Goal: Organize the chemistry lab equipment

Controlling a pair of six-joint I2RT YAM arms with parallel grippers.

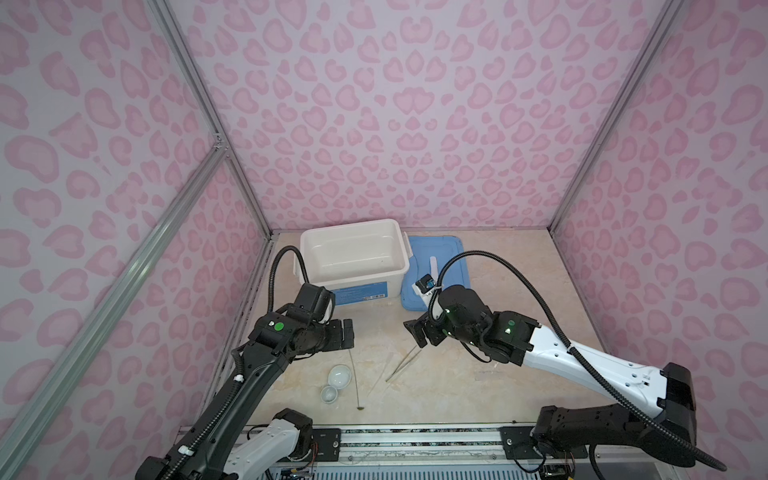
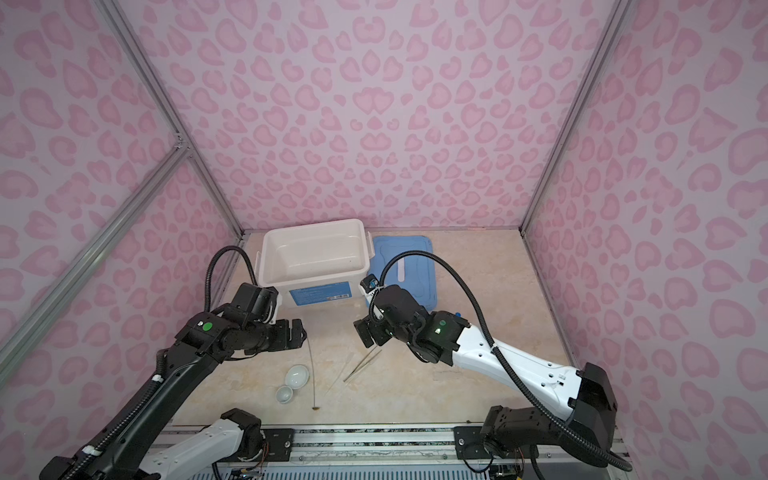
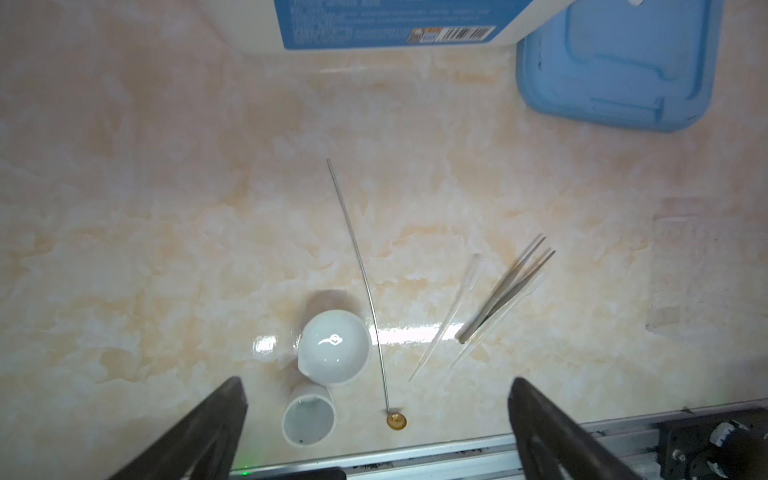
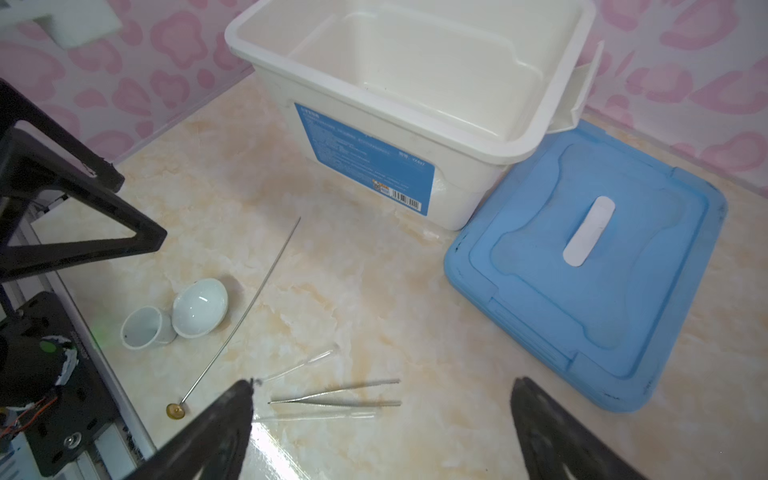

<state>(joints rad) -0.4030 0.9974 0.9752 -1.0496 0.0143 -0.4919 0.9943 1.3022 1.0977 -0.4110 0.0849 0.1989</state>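
Your left fingers [image 3: 216, 419] and right fingers [image 4: 224, 419] both stand wide apart, holding nothing, above the bench [image 3: 166, 208]. On it lie two white dishes [image 3: 334, 353] side by side. The thin rod [image 3: 357, 266] is just beside them, then the tweezers [image 3: 505, 291] and, faintly, what may be a clear dropper [image 3: 446, 324].

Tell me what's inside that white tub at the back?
The white tub looks empty: only bare white floor and walls show. Its near wall hides a strip of floor.
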